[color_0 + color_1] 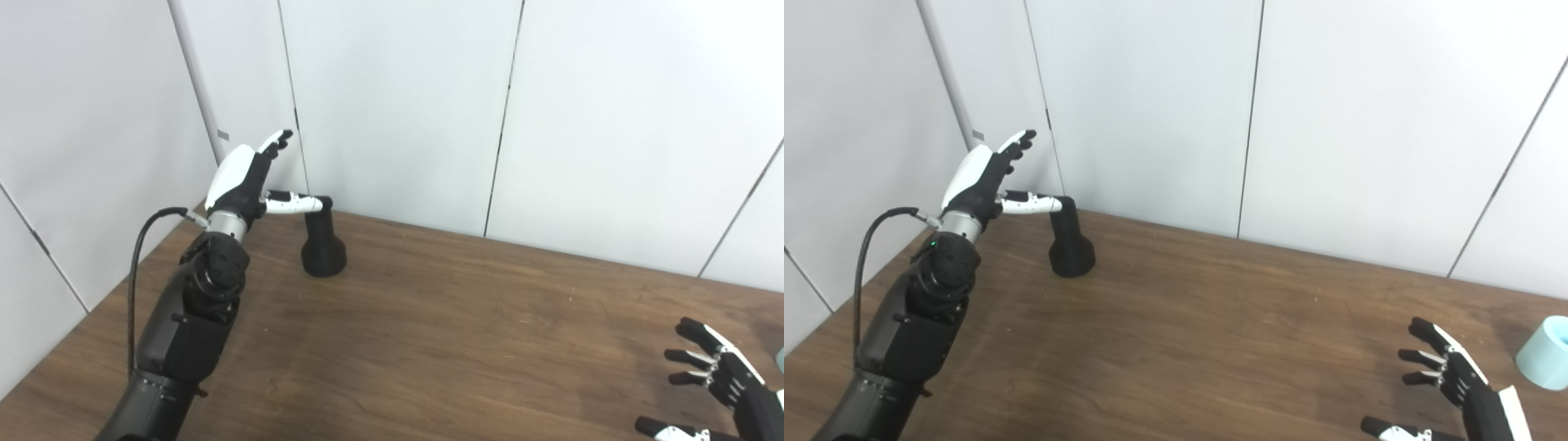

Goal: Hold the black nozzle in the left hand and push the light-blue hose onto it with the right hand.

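nozzle: black plastic nozzle, flared base with a narrower neck, stands upright on the brown wood-grain tabletop, far left, near the white wall panels.
hose: light-blue cylindrical hose piece sits on the tabletop at the far right edge; only the right eye view shows it properly, the left eye view catches a sliver. Well apart from the nozzle.
left robot hand: left robot hand is raised beside the nozzle, fingers spread and pointing up and away, thumb stretched out sideways with its tip at the top of the nozzle neck. Touching or just short, can't tell. Holds nothing.
right robot hand: right robot hand low at the bottom right, fingers spread, empty, near the hose but not on it.
stage: looks like approach, neither part grasped yet.
nozzle handling: likely rigid, light, smooth. Tall on a small footprint, so a side nudge from the thumb could tip it. Best wrapped at the neck just above the flare, leaving the top free for the hose.
hose handling: probably soft and light, squashes if squeezed hard. Grip round the outer wall away from the open end so the bore stays round.
black cable: black cable loops off the left wrist, clear of the parts.
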Robot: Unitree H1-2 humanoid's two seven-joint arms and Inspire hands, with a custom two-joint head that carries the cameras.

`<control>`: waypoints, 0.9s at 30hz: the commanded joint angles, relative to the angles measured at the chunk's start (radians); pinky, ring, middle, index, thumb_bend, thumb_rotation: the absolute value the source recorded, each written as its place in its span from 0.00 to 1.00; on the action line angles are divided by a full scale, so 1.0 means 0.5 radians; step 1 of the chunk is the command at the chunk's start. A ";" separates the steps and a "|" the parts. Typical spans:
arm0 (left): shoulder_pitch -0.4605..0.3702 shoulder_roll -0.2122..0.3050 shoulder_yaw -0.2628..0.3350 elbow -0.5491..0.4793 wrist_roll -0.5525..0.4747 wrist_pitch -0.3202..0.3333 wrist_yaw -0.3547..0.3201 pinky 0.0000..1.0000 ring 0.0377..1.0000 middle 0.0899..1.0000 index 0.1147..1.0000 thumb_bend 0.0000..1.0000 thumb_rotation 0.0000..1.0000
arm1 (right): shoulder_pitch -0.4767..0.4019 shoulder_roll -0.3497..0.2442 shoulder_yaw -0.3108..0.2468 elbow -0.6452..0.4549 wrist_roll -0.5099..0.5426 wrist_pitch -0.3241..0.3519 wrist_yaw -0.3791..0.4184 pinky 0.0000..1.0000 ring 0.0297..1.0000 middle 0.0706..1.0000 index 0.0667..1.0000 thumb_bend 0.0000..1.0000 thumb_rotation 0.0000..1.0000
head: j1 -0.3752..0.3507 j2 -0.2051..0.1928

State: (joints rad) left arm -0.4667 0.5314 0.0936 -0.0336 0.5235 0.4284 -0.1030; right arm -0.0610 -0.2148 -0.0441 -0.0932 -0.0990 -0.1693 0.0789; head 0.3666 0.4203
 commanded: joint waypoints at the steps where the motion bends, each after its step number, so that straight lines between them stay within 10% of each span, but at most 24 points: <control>1: -0.098 0.093 -0.031 -0.014 0.069 0.062 -0.042 0.92 0.95 0.93 0.96 1.00 0.37 | -0.056 -0.016 -0.019 -0.057 0.035 -0.084 -0.012 0.57 0.71 0.83 0.83 0.75 0.07 | 0.002 0.001; 27: -0.102 -0.024 -0.128 0.408 0.144 0.082 -0.152 1.00 0.99 0.96 0.93 1.00 0.35 | -0.034 -0.020 -0.047 -0.075 0.027 -0.109 -0.022 0.57 0.70 0.83 0.81 0.76 0.04 | -0.026 0.004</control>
State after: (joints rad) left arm -0.4655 0.5026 0.0284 0.1816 0.5678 0.4707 -0.1992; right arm -0.0575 -0.2154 -0.0587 -0.0972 -0.0952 -0.1763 0.0772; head 0.3543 0.4188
